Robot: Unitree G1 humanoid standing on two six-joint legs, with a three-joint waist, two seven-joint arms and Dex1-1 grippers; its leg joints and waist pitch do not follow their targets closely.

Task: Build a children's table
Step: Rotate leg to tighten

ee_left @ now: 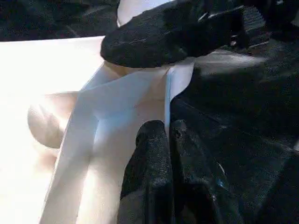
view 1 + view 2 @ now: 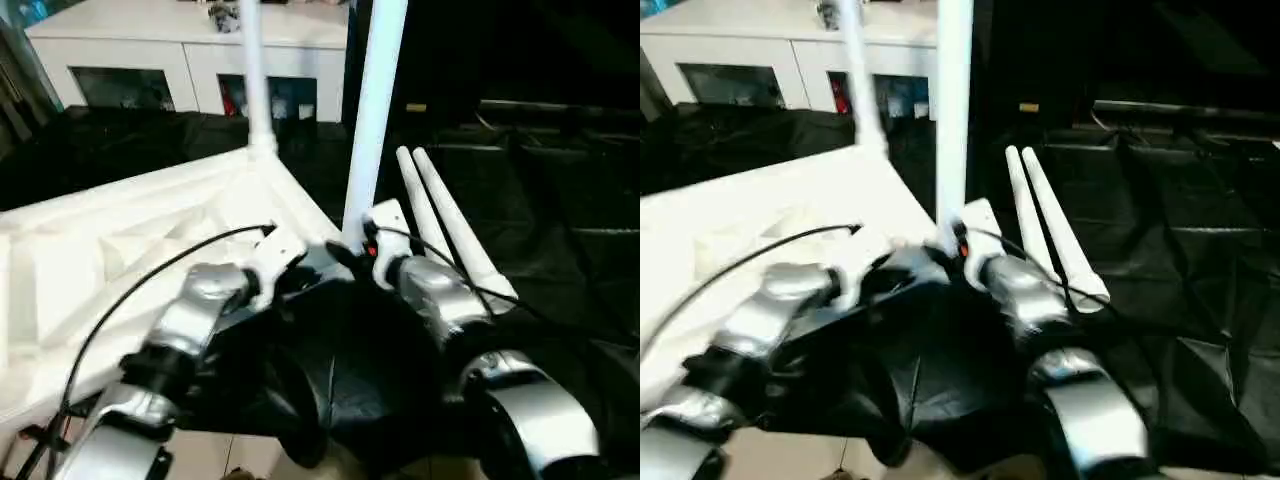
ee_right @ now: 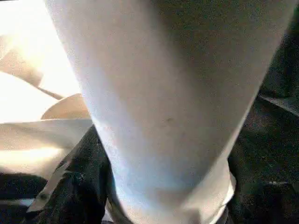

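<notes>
In the left eye view, the white tabletop (image 2: 130, 250) is seen lying underside up on a black cloth (image 2: 560, 250), its ribs facing upward. One white leg (image 2: 252, 70) stands upright in the tabletop's far corner socket. A second leg (image 2: 375, 110) stands upright at the tabletop's near right corner, and the right gripper (image 2: 352, 248) is placed at its base. Two more legs (image 2: 450, 225) lie side by side on the cloth, just to the right of the tabletop. The left gripper (image 2: 290, 262) is seen at the same near corner, beside the right one. A white cabinet (image 2: 190, 50) with glass doors stands beyond the tabletop.

In the right eye view, the same arrangement is shown: the upright leg rises at the tabletop's corner between the two silver forearms (image 2: 770, 300), and the loose pair lies to the right of the tabletop.

In the left wrist view, the left gripper's two black fingers (image 1: 154, 154) are closed on the thin upright edge wall of the tabletop, which is seen clamped between them. A black finger of the right gripper is seen across the corner above them.

In the right wrist view, the upright leg is seen very close, standing between the right gripper's parted fingers; whether it is firmly gripped cannot be told.
</notes>
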